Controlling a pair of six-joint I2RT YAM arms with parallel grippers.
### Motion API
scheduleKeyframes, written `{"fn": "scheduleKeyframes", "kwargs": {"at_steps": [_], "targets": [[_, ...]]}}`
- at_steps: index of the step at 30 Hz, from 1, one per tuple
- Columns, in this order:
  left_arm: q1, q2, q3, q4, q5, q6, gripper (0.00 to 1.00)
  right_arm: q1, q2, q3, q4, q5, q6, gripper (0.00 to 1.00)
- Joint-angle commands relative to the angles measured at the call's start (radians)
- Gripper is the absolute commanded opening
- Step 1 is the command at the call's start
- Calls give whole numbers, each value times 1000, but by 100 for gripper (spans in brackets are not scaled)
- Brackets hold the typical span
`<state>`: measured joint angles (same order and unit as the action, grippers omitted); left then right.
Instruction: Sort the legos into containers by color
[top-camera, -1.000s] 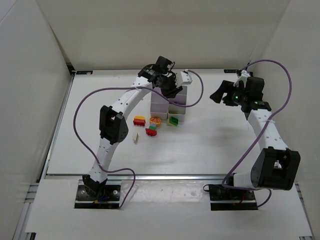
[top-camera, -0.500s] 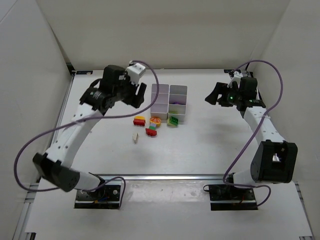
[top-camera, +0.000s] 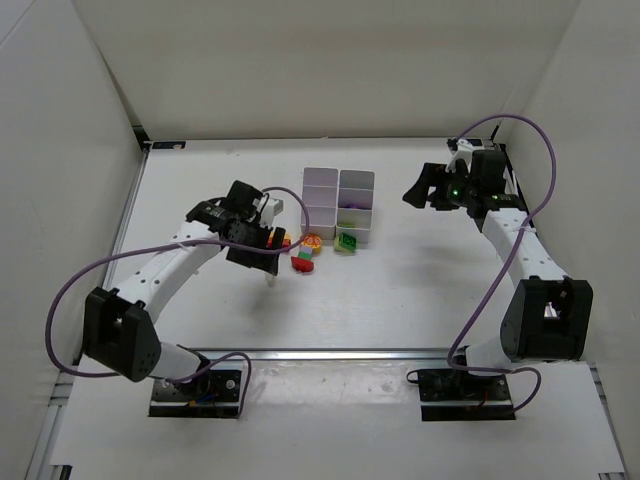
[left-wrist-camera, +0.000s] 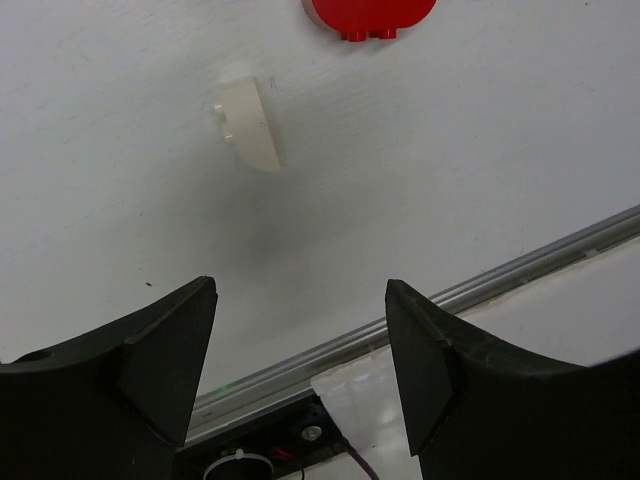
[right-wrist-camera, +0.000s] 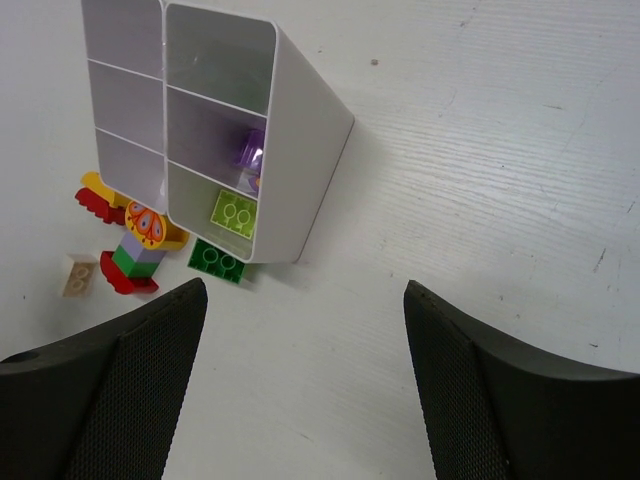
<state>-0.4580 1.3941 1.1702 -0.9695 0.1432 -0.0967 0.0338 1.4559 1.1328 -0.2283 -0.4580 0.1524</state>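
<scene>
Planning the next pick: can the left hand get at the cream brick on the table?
Probably yes. The left hand hangs open over the table, and the cream brick lies on bare surface just ahead of its fingers, with nothing between.

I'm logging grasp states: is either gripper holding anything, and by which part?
Nothing is held. The left gripper is open, the cream brick lying loose ahead of it; the right gripper is open and empty.

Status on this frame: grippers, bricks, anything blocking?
Left gripper open, empty, cream brick ahead. Right gripper open, empty, beside containers. Purple brick already binned. Nothing blocking.
</scene>
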Motion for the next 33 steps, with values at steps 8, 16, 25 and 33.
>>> {"fn": "scheduleKeyframes", "kwargs": {"at_steps": [8,16,25,33], "targets": [[7,141,-4,78,9,-41,74,-2,-37,-11,9,4,-8,83],[7,273,19,149,-13,-46,71,-2,-46,-10,-8,13,-24,83],[22,352,31,192,-48,-43,66,-17,-40,-8,-9,9,-22,83],[35,364,25,229,-76,-46,35,-17,-35,-11,3,10,-16,83]]}}
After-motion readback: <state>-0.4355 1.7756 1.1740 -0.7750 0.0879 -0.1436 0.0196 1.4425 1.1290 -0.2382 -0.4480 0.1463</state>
